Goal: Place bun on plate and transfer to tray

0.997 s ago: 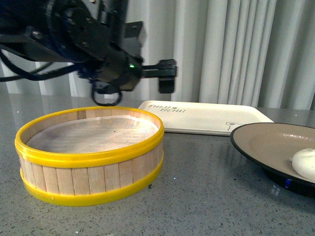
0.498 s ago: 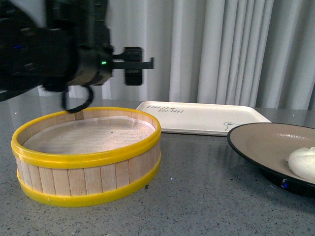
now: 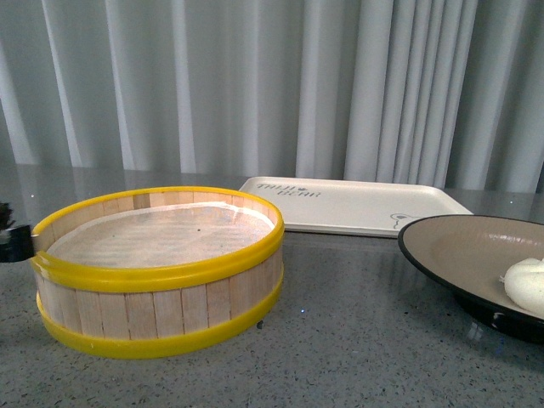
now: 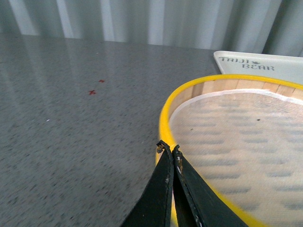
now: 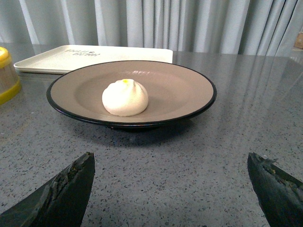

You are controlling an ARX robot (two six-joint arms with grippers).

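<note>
The pale bun (image 3: 525,285) lies inside the black-rimmed beige plate (image 3: 450,246) at the table's right. In the right wrist view the bun (image 5: 125,97) sits near the plate's (image 5: 180,90) middle. My right gripper (image 5: 170,158) is open and empty, low over the table, a short way in front of the plate. The cream tray (image 3: 357,204) lies at the back, behind the plate; it also shows in the left wrist view (image 4: 265,68). My left gripper (image 4: 169,147) is shut and empty at the outer rim of the steamer basket.
A yellow-rimmed wooden steamer basket (image 3: 161,280) lined with paper stands at the left; its rim (image 4: 163,123) is right by my left fingertips. A dark bit of the left arm (image 3: 8,242) shows at the front view's left edge. Grey curtains hang behind the speckled table.
My left arm has moved from above the basket to the left and down, almost out of the front view. The bun, plate and tray have stayed put.
</note>
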